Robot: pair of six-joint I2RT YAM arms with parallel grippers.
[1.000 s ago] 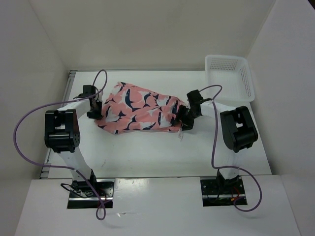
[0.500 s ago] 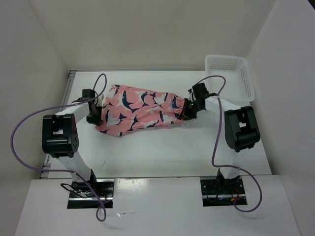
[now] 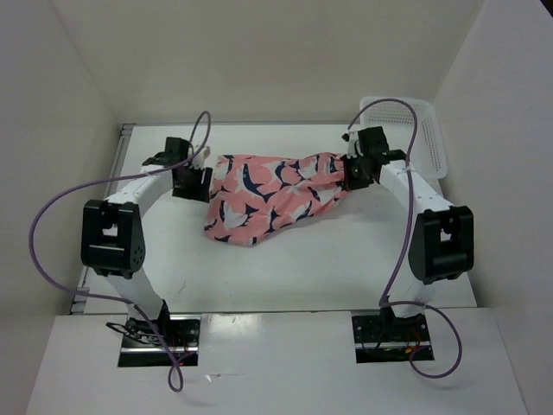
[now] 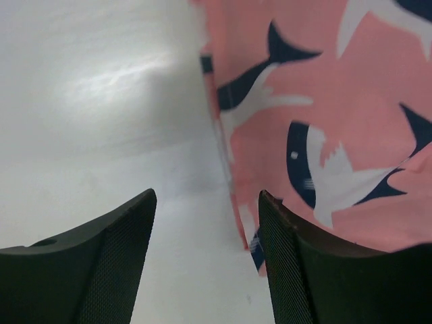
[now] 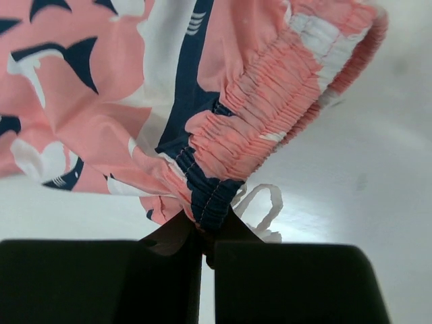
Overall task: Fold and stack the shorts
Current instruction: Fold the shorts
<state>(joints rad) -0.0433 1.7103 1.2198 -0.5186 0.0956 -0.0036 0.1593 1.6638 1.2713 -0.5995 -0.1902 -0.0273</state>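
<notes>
Rumpled shorts (image 3: 268, 194) lie upper centre on worktop (image 3: 285, 268). Right gripper (image 5: 204, 233) jaws clenched on elastic waistband (image 5: 270, 142), likely tensioning cloth flat. Left gripper (image 4: 206, 199) jaws apart, empty, beside cloth edge, probably lining up a grasp.

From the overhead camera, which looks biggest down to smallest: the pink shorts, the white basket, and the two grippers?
1. shorts, spread widest on the table.
2. white basket.
3. left gripper and right gripper: they look about alike, so I won't rank them.
</notes>
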